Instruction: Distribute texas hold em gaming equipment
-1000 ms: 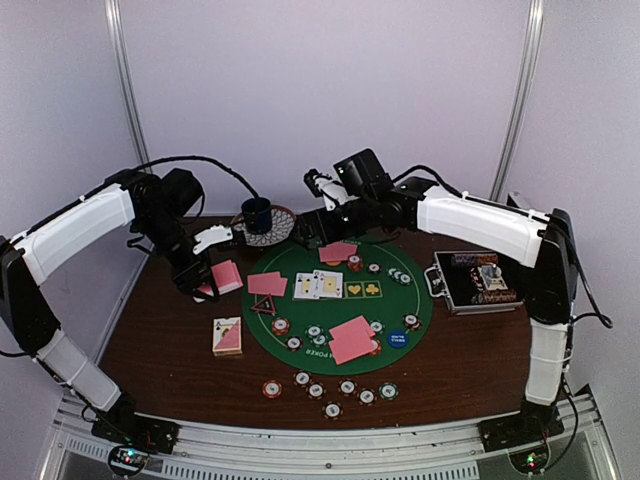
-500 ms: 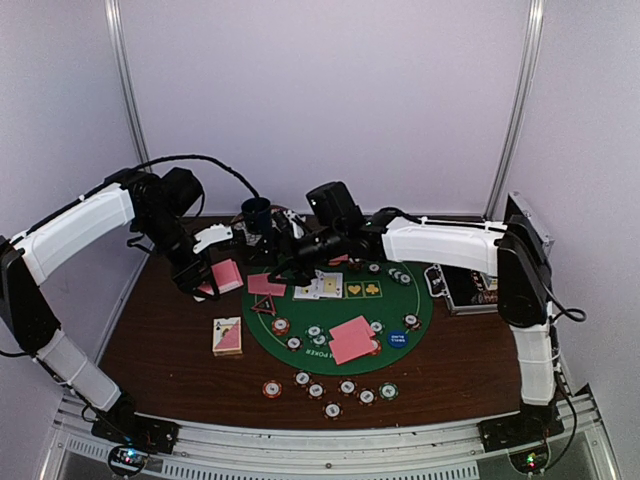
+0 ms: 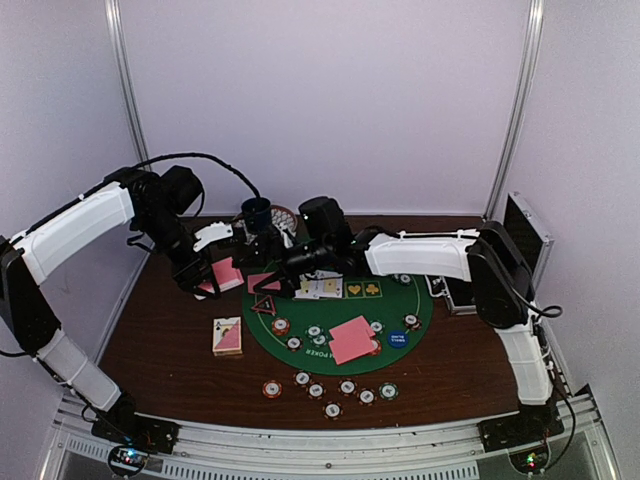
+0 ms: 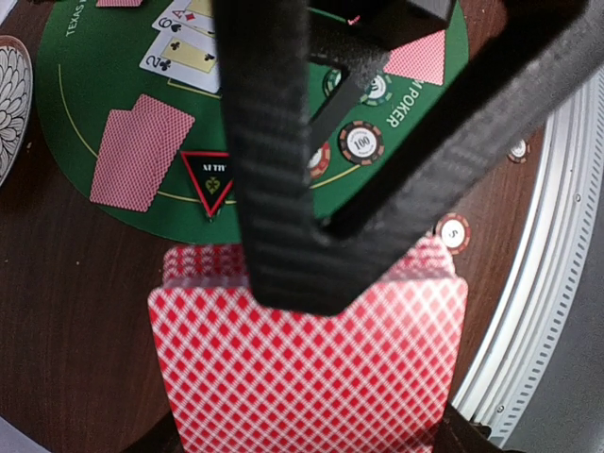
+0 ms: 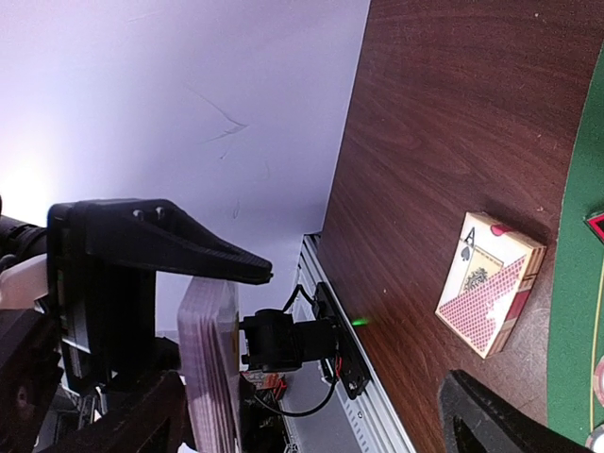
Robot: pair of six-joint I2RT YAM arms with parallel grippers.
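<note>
My left gripper (image 3: 207, 274) is shut on a deck of pink-backed cards (image 3: 226, 272), held above the brown table left of the green mat (image 3: 412, 298). In the left wrist view the deck (image 4: 311, 368) fills the bottom, with one black finger (image 4: 278, 189) lying over it. My right gripper (image 3: 264, 266) reaches across the mat to beside the deck. In the right wrist view the deck (image 5: 209, 368) shows edge-on next to the left finger, and the right gripper (image 5: 316, 420) is open and empty. A red-edged triangle marker (image 3: 264, 305) lies on the mat's left edge.
A boxed deck (image 3: 228, 336) lies on the table at the left. Face-up cards (image 3: 322, 287), a pink card pair (image 3: 351, 338), a blue disc (image 3: 398, 338) and striped chips lie on the mat. More chips (image 3: 332, 388) line the front. The blue cup (image 3: 256, 215) stands behind and the black case (image 3: 525, 235) at the right.
My right arm has swung left across the mat, from the back of the mat to beside the deck. The left arm and its deck have not moved.
</note>
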